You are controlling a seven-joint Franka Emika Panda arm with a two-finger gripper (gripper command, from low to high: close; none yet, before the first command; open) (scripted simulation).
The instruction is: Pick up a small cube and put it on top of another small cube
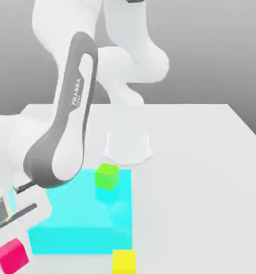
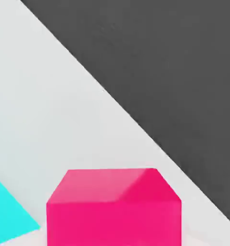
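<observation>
Magenta cube (image 1: pixel 12 255) sits at the lower corner of the exterior view's left, directly under the arm's hand (image 1: pixel 15 214). In the hand view the same cube (image 2: pixel 114 209) looms close to the camera, held up off the white table (image 2: pixel 49 120). The claw is only partly closed; the fingers clamp the magenta cube. Yellow cube (image 1: pixel 123 261) rests on the table just beside the near edge of the cyan block (image 1: pixel 92 219), well apart from the magenta cube. Green cube (image 1: pixel 107 176) stands on top of the cyan block, near its far edge. The arm (image 1: pixel 71 118) reaches down across the exterior view's left.
</observation>
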